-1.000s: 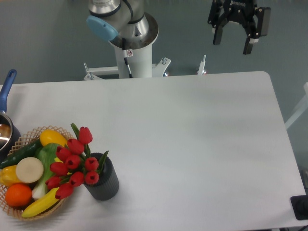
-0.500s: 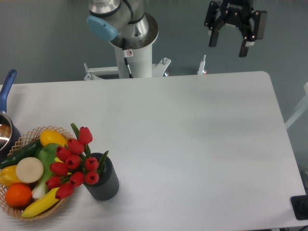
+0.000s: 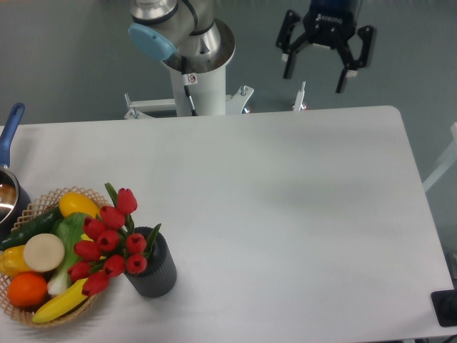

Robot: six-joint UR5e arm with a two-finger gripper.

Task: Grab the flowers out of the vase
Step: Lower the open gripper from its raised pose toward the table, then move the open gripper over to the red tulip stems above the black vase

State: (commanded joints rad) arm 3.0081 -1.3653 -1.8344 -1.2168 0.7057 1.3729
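The flowers (image 3: 108,241), a bunch of red closed tulip buds with green leaves, stand in the vase (image 3: 153,271), a small dark ribbed cylinder near the table's front left. The bunch leans left over the basket. My gripper (image 3: 315,76) hangs high beyond the table's far edge, right of the arm's base. Its two black fingers are spread wide and hold nothing. It is far from the flowers.
A wicker basket (image 3: 34,314) of fruit and vegetables sits at the front left, touching the flowers. A pot with a blue handle (image 3: 8,139) is at the left edge. The arm's white base (image 3: 200,78) stands behind the table (image 3: 285,214).
My gripper has moved left and slightly down along the table's far edge and turned a little. Its fingers remain spread. The flowers and vase have not moved.
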